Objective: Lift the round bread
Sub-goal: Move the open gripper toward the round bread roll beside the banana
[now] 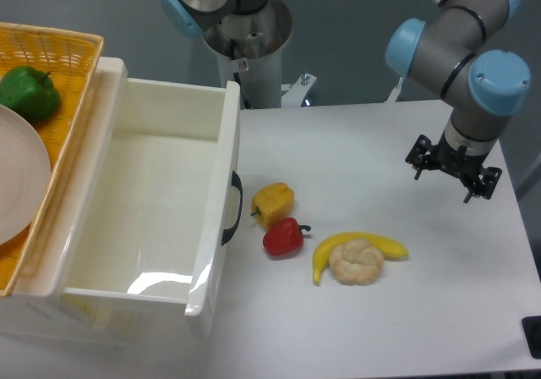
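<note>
The round bread [356, 262] is a pale beige, knotted bun. It lies on the white table [380, 142] right of centre, touching the inner curve of a yellow banana [390, 245]. My gripper [450, 180] hangs from the grey-and-blue arm at the right side of the table, up and to the right of the bread and well apart from it. Its two dark fingers point down with a gap between them and hold nothing.
A yellow-orange pepper [274, 201] and a red pepper [283, 238] lie left of the bread. A white open drawer-like bin [215, 227] stands at the left. Left of it a wicker basket [59, 45] holds a green pepper [28, 94] and a white plate [17, 176].
</note>
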